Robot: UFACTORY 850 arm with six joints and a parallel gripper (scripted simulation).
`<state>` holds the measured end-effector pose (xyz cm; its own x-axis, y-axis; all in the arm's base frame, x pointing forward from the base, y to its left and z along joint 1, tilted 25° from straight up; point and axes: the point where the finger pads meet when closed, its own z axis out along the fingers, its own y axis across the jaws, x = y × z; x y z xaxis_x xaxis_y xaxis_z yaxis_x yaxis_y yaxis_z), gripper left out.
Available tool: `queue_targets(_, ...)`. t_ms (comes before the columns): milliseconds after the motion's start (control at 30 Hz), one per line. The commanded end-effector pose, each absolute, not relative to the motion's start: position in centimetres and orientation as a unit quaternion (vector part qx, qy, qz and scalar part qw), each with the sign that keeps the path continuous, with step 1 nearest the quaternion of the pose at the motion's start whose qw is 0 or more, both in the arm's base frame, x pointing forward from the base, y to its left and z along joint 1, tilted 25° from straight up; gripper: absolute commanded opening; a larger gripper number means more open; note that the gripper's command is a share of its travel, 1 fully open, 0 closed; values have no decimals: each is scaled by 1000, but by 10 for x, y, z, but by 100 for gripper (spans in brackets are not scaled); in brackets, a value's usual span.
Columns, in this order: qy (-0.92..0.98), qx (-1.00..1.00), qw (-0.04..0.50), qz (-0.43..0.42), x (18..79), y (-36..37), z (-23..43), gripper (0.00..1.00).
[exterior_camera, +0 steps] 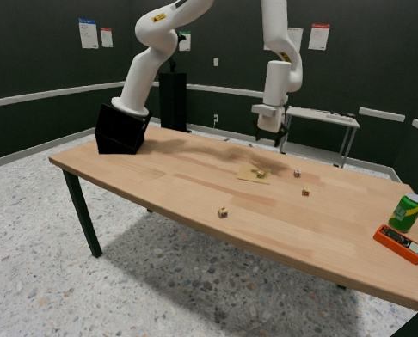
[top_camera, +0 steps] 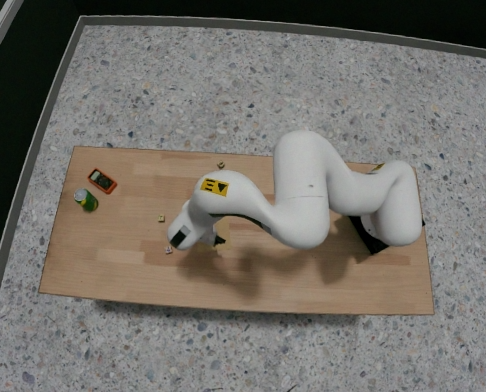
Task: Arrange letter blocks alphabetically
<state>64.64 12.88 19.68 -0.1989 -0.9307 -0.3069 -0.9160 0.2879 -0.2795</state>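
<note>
A thin tan mat (exterior_camera: 245, 173) lies near the middle of the wooden table (exterior_camera: 165, 180) (top_camera: 107, 280). In the top view only a sliver of the mat (top_camera: 226, 231) shows beside the arm. One small block (exterior_camera: 260, 174) sits on the mat's right part; the arm hides it in the top view. Three more blocks lie off the mat: one (exterior_camera: 297, 173) (top_camera: 168, 249) just right of it, one (exterior_camera: 305, 192) (top_camera: 161, 218) further out, and one (exterior_camera: 222, 211) (top_camera: 221, 164) near the table edge. I cannot read the letters. My gripper (exterior_camera: 269, 138) hangs open and empty well above the mat.
A green can (exterior_camera: 406, 211) (top_camera: 86, 199) and an orange hand-held meter (exterior_camera: 399, 243) (top_camera: 102, 180) stand at one end of the table. The arm's black base (exterior_camera: 119, 129) sits at the other end. The arm arches over the table.
</note>
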Motion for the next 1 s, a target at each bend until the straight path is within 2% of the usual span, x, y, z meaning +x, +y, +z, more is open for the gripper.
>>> queue_targets(0, 774, -596, 212, -18, 647, 129, 198, 100)
queue_targets(300, 774, -596, 213, -17, 650, 129, 199, 100)
queue_targets(533, 768, -599, 225, -6, 740, 130, 228, 100)
queue_targets(633, 768, -599, 225, -6, 740, 130, 228, 100)
queue_targets(700, 768, -600, 224, -7, 778, 123, 240, 100)
queue_targets(967, 773, -597, 215, -16, 823, 106, 255, 100)
